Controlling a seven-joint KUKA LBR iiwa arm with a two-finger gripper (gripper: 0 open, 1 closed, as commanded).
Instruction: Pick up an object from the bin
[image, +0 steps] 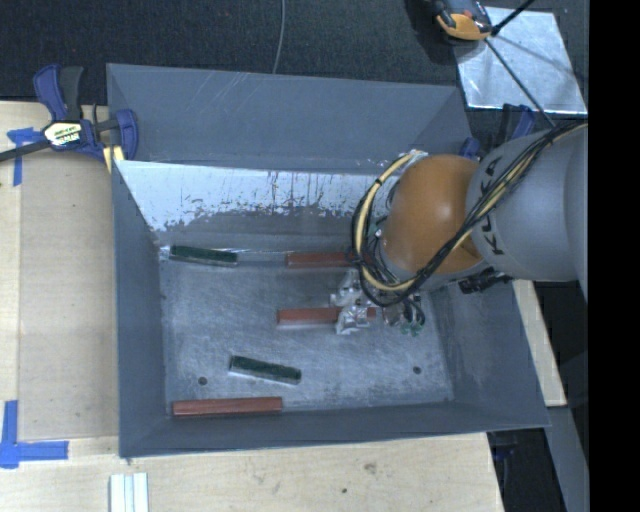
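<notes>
One central reddish-brown stick (305, 318), right end at the jaws; their spread impossible to tell.

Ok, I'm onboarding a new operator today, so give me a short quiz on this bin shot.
1. How many green bars lie in the bin?
2. True or false: the gripper is at the right end of the middle brown bar.
3. Which bar lies lowest in the view? A) a green bar B) the long brown bar C) the middle brown bar
Key: 1. two; 2. true; 3. B.
</notes>
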